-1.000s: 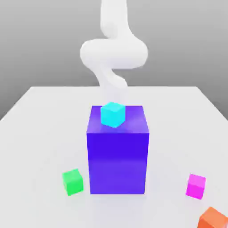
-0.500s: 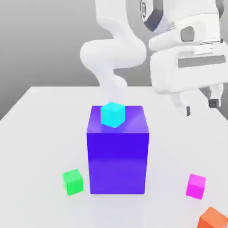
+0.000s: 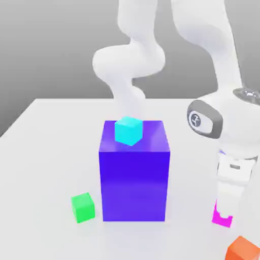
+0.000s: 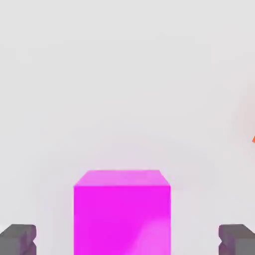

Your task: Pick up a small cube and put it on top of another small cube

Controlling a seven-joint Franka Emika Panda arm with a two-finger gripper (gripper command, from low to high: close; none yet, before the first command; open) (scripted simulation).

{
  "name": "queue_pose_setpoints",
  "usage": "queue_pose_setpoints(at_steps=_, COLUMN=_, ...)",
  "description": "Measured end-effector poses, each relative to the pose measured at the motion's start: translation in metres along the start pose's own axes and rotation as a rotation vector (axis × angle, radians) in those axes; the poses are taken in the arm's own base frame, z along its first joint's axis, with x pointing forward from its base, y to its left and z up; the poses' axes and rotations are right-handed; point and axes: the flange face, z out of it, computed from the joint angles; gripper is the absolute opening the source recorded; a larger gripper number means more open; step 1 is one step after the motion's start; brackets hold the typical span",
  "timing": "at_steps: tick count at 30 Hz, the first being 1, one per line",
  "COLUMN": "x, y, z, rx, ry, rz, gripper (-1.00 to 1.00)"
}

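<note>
The small magenta cube [image 3: 220,219] lies on the white table at the exterior view's right, mostly covered by the hand. My gripper [image 3: 226,209] has come down over it. In the hand view the magenta cube [image 4: 122,211] sits between the two dark fingertips [image 4: 18,239], with a clear gap on each side, so my gripper [image 4: 127,242] is open and not touching it. The small green cube [image 3: 83,207] rests on the table at the exterior view's left, beside the big block.
A tall blue-violet block [image 3: 134,175] stands mid-table between the two small cubes, with a cyan cube [image 3: 128,130] on its top. An orange cube [image 3: 245,250] lies close to the magenta one, near the table's front right corner.
The arm swung in from above and dropped to the table. The hand went from hovering high at the right to straddling the magenta cube. No cube has moved.
</note>
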Motion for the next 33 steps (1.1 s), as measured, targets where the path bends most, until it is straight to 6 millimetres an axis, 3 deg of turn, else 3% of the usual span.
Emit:
queue_pose_setpoints(at_steps=7, x=0.000, y=0.000, z=0.002, rx=-0.001, ry=-0.001, rz=0.000, gripper=-1.00)
queue_pose_setpoints(at_steps=12, x=0.000, y=0.000, z=-0.049, rx=-0.001, ry=-0.001, rz=0.000, gripper=-1.00)
queue_pose_setpoints(at_steps=13, x=0.010, y=0.009, z=-0.063, rx=-0.002, ry=0.024, rz=0.008, gripper=-1.00)
queue_pose_setpoints(at_steps=16, x=0.033, y=0.060, z=-0.098, rx=-0.032, ry=0.089, rz=-0.007, gripper=-1.00)
queue_pose_setpoints(at_steps=19, x=0.045, y=0.135, z=-0.131, rx=-0.081, ry=0.142, rz=-0.008, gripper=-1.00)
queue_pose_setpoints(at_steps=22, x=0.043, y=0.207, z=-0.163, rx=-0.138, ry=0.183, rz=-0.017, gripper=-1.00)
queue_pose_setpoints(at_steps=25, x=0.021, y=0.268, z=-0.179, rx=-0.180, ry=0.180, rz=-0.039, gripper=-1.00)
queue_pose_setpoints(at_steps=33, x=-0.049, y=0.340, z=-0.178, rx=-0.191, ry=0.105, rz=-0.238, gripper=-1.00)
